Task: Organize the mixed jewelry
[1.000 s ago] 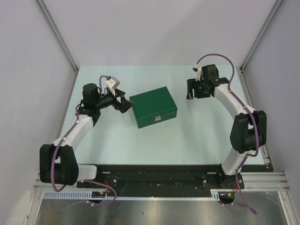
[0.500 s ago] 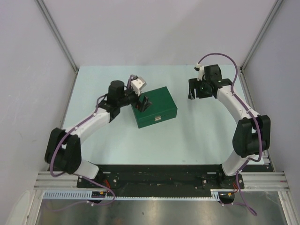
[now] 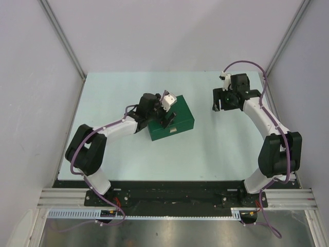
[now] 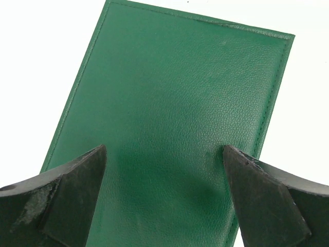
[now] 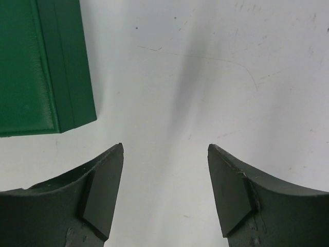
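The mixed jewelry is out of view in every frame. A closed green box (image 3: 183,121) lies at the table's middle. My left gripper (image 3: 165,119) hangs over the box's left half, open. In the left wrist view the green leather lid (image 4: 175,92) fills most of the frame. The left gripper (image 4: 164,154) has its jaws wide apart just above the lid, with nothing between them. My right gripper (image 3: 222,102) is at the back right, apart from the box. In the right wrist view it (image 5: 165,149) stands open over bare table, with a corner of the box (image 5: 36,67) at the upper left.
The pale table (image 3: 221,144) is bounded by grey side walls and metal frame posts. The arm bases sit on the black rail (image 3: 169,193) at the near edge. A small latch (image 3: 172,129) shows on the box's near side.
My left arm has swung right, from beside the box's left edge to above its lid. The right arm has drifted slightly right. Both grippers kept the same opening.
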You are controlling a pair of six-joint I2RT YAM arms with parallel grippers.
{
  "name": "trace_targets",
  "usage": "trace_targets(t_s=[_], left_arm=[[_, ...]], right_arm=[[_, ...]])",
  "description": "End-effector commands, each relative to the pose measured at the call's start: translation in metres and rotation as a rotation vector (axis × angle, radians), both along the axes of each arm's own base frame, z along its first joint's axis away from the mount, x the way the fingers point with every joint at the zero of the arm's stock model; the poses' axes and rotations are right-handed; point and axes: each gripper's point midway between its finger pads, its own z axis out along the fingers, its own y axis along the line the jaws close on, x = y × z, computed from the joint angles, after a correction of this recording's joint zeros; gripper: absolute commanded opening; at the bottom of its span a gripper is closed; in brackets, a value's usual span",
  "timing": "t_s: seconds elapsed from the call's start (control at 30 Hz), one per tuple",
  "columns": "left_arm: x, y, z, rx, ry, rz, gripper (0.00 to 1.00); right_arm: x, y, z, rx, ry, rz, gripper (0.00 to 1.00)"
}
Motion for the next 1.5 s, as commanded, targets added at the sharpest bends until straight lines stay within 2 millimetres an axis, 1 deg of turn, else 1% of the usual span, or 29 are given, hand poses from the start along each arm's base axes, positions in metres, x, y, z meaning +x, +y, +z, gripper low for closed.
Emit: trace_targets(t_s=[0.0, 0.17, 0.2, 0.33, 0.37, 0.43, 0.47, 0.53, 0.57, 0.63, 0.7, 0.73, 0.77, 0.83, 0.87, 0.9, 0.93, 0.97, 1.0, 1.03, 1.07, 1.1, 1.17, 1.2, 1.27, 1.3, 1.37, 1.4, 1.47], left_arm=[[0.002, 0.001, -0.015, 0.068, -0.013, 0.015, 1.00], [-0.002, -0.001, -0.020, 0.111, 0.005, 0.019, 1.00], [-0.004, 0.001, -0.025, 0.124, 0.024, 0.023, 1.00], [-0.005, 0.004, -0.016, 0.117, 0.006, 0.035, 1.00], [-0.004, 0.006, -0.006, 0.107, -0.014, 0.046, 1.00], [-0.003, 0.008, 0.007, 0.096, -0.038, 0.066, 1.00], [-0.002, 0.011, 0.023, 0.080, -0.068, 0.079, 1.00], [-0.003, 0.014, 0.039, 0.065, -0.100, 0.089, 1.00], [-0.004, 0.018, 0.055, 0.048, -0.133, 0.100, 1.00], [-0.004, 0.024, 0.071, 0.038, -0.171, 0.120, 1.00], [-0.012, 0.034, 0.089, 0.031, -0.186, 0.131, 1.00], [-0.012, 0.040, 0.094, 0.028, -0.194, 0.144, 1.00], [-0.015, 0.045, 0.109, 0.016, -0.215, 0.153, 1.00], [-0.015, 0.059, 0.123, 0.007, -0.232, 0.183, 1.00], [-0.019, 0.065, 0.139, -0.012, -0.255, 0.196, 1.00], [-0.020, 0.071, 0.148, -0.026, -0.267, 0.210, 1.00], [-0.017, 0.082, 0.156, -0.032, -0.279, 0.241, 1.00], [-0.021, 0.091, 0.173, -0.051, -0.307, 0.262, 1.00], [-0.022, 0.098, 0.181, -0.063, -0.314, 0.281, 1.00], [-0.020, 0.109, 0.193, -0.076, -0.332, 0.312, 1.00], [-0.025, 0.118, 0.204, -0.088, -0.343, 0.330, 1.00], [-0.023, 0.133, 0.212, -0.095, -0.357, 0.387, 1.00], [-0.029, 0.151, 0.231, -0.123, -0.384, 0.445, 1.00], [-0.028, 0.163, 0.236, -0.128, -0.396, 0.482, 1.00], [-0.035, 0.178, 0.250, -0.151, -0.419, 0.529, 1.00], [-0.035, 0.191, 0.253, -0.153, -0.426, 0.564, 1.00], [-0.041, 0.202, 0.260, -0.179, -0.433, 0.603, 1.00], [-0.041, 0.213, 0.263, -0.182, -0.439, 0.633, 1.00], [-0.044, 0.221, 0.263, -0.202, -0.430, 0.663, 1.00]], right_arm=[[0.001, -0.007, 0.015, 0.009, -0.055, -0.005, 0.71], [0.000, -0.008, 0.015, 0.012, -0.054, -0.005, 0.71], [0.000, -0.009, 0.017, 0.012, -0.061, -0.007, 0.71], [-0.001, -0.015, 0.024, 0.009, -0.081, -0.013, 0.71], [-0.001, -0.016, 0.026, 0.008, -0.088, -0.013, 0.71], [-0.002, -0.018, 0.032, 0.000, -0.104, -0.013, 0.71], [-0.002, -0.019, 0.035, -0.001, -0.113, -0.014, 0.71], [-0.003, -0.022, 0.043, -0.012, -0.136, -0.019, 0.72], [-0.004, -0.023, 0.046, -0.015, -0.148, -0.023, 0.72], [-0.004, -0.026, 0.052, -0.027, -0.169, -0.028, 0.72], [-0.005, -0.029, 0.064, -0.037, -0.203, -0.032, 0.77], [-0.004, -0.031, 0.068, -0.046, -0.221, -0.041, 0.79], [-0.005, -0.033, 0.075, -0.052, -0.244, -0.046, 0.80], [-0.004, -0.037, 0.087, -0.062, -0.284, -0.058, 0.82], [-0.005, -0.039, 0.095, -0.067, -0.310, -0.064, 0.83], [-0.004, -0.041, 0.100, -0.071, -0.330, -0.069, 0.85], [-0.004, -0.043, 0.105, -0.082, -0.345, -0.080, 0.88], [-0.005, -0.045, 0.110, -0.086, -0.361, -0.085, 0.94], [-0.005, -0.049, 0.118, -0.096, -0.390, -0.101, 0.97], [-0.005, -0.051, 0.123, -0.103, -0.404, -0.111, 1.00], [-0.005, -0.053, 0.127, -0.106, -0.418, -0.119, 1.00], [-0.005, -0.055, 0.133, -0.110, -0.435, -0.129, 1.00], [-0.004, -0.061, 0.145, -0.122, -0.464, -0.159, 1.00], [-0.003, -0.063, 0.150, -0.124, -0.476, -0.165, 1.00], [-0.003, -0.065, 0.161, -0.122, -0.500, -0.177, 1.00], [-0.003, -0.066, 0.165, -0.121, -0.510, -0.185, 1.00], [-0.006, -0.067, 0.173, -0.110, -0.532, -0.197, 1.00], [-0.006, -0.069, 0.177, -0.108, -0.545, -0.209, 1.00], [-0.007, -0.070, 0.184, -0.101, -0.568, -0.226, 1.00]])
